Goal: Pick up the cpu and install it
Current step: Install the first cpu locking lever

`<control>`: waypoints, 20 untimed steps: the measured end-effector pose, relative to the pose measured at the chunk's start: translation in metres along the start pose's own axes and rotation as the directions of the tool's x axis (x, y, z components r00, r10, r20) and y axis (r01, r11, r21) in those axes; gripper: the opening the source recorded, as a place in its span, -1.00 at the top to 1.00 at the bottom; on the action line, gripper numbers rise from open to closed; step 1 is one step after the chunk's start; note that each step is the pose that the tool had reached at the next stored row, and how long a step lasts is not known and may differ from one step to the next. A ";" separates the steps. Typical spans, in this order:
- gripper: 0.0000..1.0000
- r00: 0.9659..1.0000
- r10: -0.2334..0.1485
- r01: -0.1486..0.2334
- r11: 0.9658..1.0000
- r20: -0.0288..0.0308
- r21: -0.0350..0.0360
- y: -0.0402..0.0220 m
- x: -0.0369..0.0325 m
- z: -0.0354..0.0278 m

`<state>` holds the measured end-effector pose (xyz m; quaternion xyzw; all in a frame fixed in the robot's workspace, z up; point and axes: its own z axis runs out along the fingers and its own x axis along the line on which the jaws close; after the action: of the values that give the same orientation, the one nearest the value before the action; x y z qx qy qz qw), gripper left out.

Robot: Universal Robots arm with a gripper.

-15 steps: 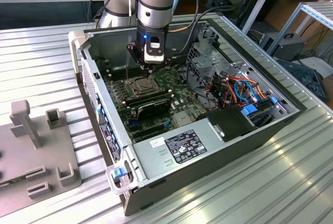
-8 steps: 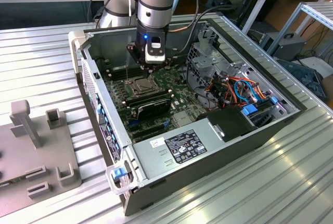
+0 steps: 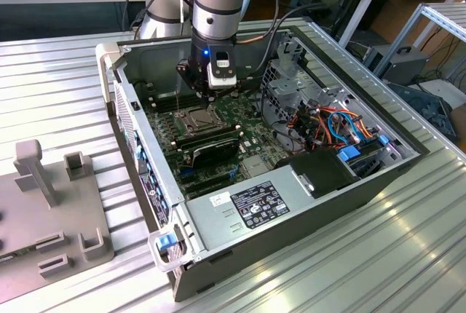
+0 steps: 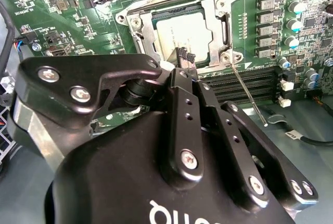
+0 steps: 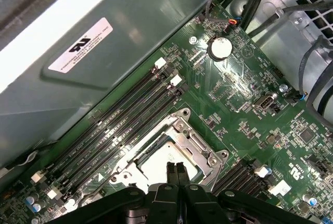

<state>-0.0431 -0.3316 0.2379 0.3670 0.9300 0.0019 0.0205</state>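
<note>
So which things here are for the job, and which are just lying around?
For the job: small silver-grey square cpu; square metal-framed socket; black robot hand.
Just lying about: long black memory slots; round silver coin battery; orange and blue cables.

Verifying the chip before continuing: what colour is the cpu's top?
Dull silver-grey; the cpu shows best in the second wrist view.
</note>
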 end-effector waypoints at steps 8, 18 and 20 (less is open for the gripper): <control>0.79 1.000 0.000 0.000 1.000 0.000 0.000 0.0000 0.0000 0.0000; 0.79 1.000 -0.031 0.031 1.000 -0.001 -0.001 0.0000 0.0000 0.0000; 0.79 0.999 -0.041 0.041 0.999 -0.001 -0.002 0.0000 0.0000 0.0000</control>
<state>-0.0431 -0.3316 0.2379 0.3477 0.9374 0.0023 0.0204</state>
